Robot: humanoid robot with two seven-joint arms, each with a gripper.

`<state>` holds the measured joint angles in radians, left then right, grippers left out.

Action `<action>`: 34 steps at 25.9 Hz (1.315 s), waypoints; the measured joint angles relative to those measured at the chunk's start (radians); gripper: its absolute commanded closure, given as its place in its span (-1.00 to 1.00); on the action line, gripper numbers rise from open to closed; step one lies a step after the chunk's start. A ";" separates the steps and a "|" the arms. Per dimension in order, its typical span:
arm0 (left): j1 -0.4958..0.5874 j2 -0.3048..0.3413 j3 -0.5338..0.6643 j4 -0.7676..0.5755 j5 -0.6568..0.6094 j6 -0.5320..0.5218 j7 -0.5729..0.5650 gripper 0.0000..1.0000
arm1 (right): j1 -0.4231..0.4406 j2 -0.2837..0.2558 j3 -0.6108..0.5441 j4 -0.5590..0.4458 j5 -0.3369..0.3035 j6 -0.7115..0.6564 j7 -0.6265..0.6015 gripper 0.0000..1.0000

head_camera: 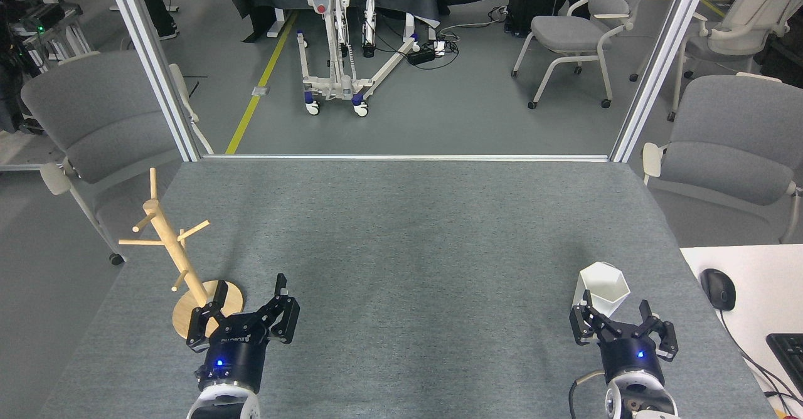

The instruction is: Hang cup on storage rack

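A grey, felt-like mat covers the bench [401, 231], its weave fine and slightly mottled. Near the front right corner stands the small white faceted cup [602, 287], matte, with a hexagonal rim open to the ceiling and angular sides narrowing towards its base. The right gripper [618, 322], black with jointed metal fingers and a blue light on its wrist, sits just in front of the cup with its fingers spread wide; its left finger overlaps the cup's lower wall, though whether it touches there cannot be told.

Towards the front left corner, close to the left edge, stands the light wooden mug rack [166, 243]: a slim post, leaning in this view, with several thin angled pegs, set on a flat round wooden base [188, 318]. All its pegs are bare. The left gripper [244, 309], of the same black build, hovers just to the right of that base, its fingers spread apart and empty, one finger overlapping the disc's edge.

Cup and rack stand well apart, at opposite sides of the bench.
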<state>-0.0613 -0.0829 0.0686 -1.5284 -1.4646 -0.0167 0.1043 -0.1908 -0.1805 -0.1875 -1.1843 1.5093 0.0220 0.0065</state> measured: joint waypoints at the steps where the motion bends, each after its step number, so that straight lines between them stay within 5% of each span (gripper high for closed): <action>1: -0.001 0.000 0.000 0.001 0.000 0.000 0.000 -0.99 | 0.000 0.000 0.007 0.000 0.000 0.011 0.000 -0.98; 34: -0.003 0.000 0.000 0.040 0.000 -0.002 0.001 -0.99 | -0.043 -0.015 0.047 0.114 -0.009 -0.013 -0.085 -0.98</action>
<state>-0.0642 -0.0832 0.0683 -1.4883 -1.4649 -0.0186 0.1056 -0.2343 -0.1959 -0.1404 -1.0706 1.5002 0.0092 -0.0781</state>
